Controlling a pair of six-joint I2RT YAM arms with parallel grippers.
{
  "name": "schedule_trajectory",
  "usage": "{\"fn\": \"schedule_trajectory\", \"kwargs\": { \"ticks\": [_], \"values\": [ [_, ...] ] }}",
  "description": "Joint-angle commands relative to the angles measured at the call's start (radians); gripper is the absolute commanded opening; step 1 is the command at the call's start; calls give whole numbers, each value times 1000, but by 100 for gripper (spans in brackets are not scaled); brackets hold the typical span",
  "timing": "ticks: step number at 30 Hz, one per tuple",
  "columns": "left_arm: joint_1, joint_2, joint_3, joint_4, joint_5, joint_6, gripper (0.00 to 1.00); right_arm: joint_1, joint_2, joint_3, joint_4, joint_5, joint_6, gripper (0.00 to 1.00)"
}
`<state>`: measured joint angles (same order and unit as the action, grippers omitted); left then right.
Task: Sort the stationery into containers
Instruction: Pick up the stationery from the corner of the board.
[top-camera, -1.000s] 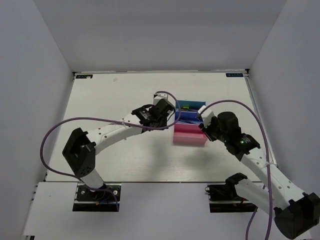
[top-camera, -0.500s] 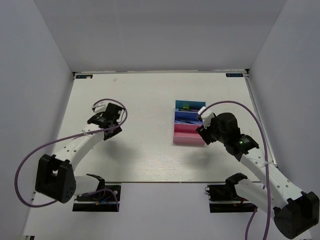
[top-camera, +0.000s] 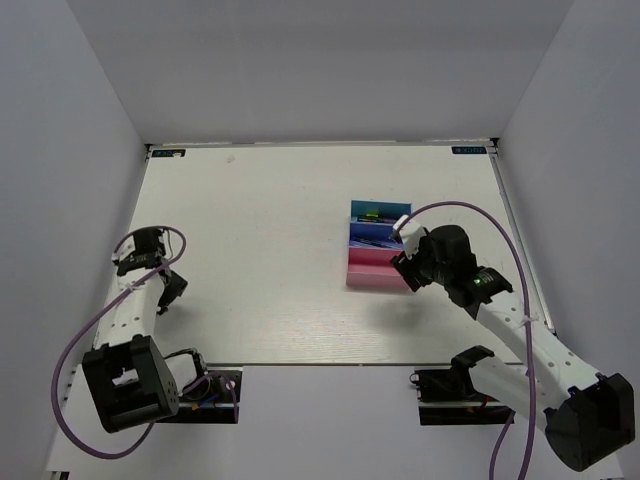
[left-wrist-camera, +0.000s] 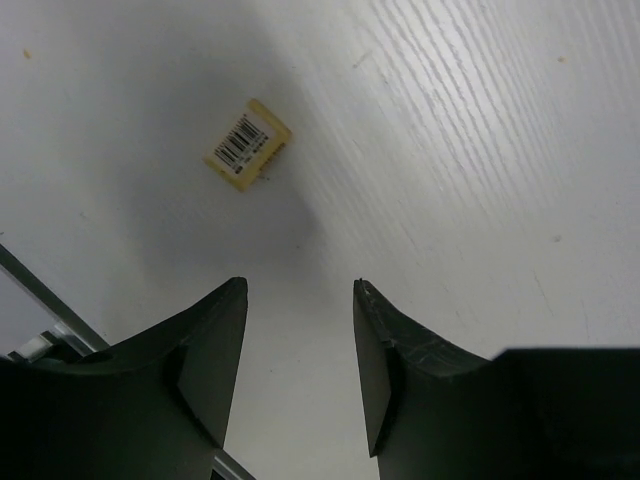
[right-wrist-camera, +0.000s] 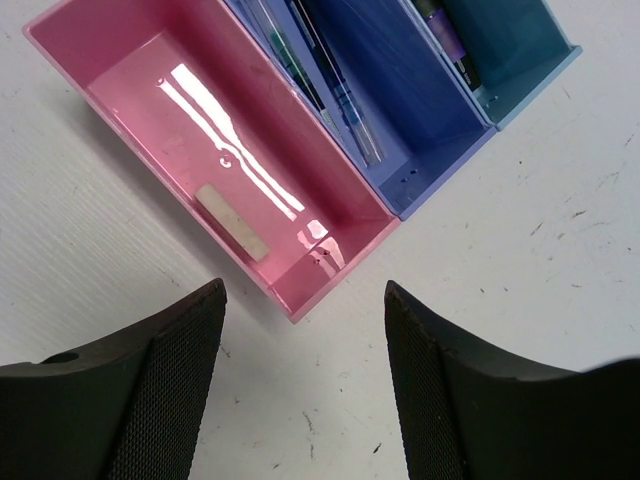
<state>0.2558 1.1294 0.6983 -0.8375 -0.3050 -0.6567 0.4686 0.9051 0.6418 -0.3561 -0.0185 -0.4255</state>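
The containers stand joined in a row at mid-right: cyan tray (top-camera: 381, 208), blue tray (top-camera: 366, 236), pink tray (top-camera: 378, 272). My right gripper (top-camera: 404, 264) (right-wrist-camera: 305, 290) hovers open and empty just off the pink tray's (right-wrist-camera: 130, 70) right end. A whitish eraser (right-wrist-camera: 232, 222) lies inside it. Pens (right-wrist-camera: 330, 85) lie in the blue tray (right-wrist-camera: 420, 100), and a purple marker (right-wrist-camera: 442, 28) in the cyan tray (right-wrist-camera: 510, 45). Far to the left, my left gripper (top-camera: 167, 288) (left-wrist-camera: 300, 285) is open over bare table. A tan eraser (left-wrist-camera: 247, 152) with a barcode lies ahead of it.
The table's left edge rail (left-wrist-camera: 40, 295) runs close beside the left gripper. The table's right edge (top-camera: 515, 250) is a short way beyond the right arm. Purple cables loop off both arms.
My left arm has swung back from the trays to the table's left edge, and its jaws have gone from shut to open. The right gripper's jaws have widened beside the pink tray.
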Motion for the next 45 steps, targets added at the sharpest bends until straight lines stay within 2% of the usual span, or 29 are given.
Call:
{"fn": "schedule_trajectory", "kwargs": {
  "ticks": [1,6,17,26,45],
  "values": [
    [65,-14,-19,20,61,51,57,-13,14,1,40,2,14,68],
    [190,50,-14,52,122,113,59,-21,18,2,35,9,17,68],
    [249,127,23,74,67,146,62,-56,58,-4,42,12,17,68],
    [275,147,18,104,9,117,62,-77,55,-11,43,-12,14,68],
    [273,259,44,193,98,143,66,-123,66,-5,42,-34,22,68]
  ]
}}
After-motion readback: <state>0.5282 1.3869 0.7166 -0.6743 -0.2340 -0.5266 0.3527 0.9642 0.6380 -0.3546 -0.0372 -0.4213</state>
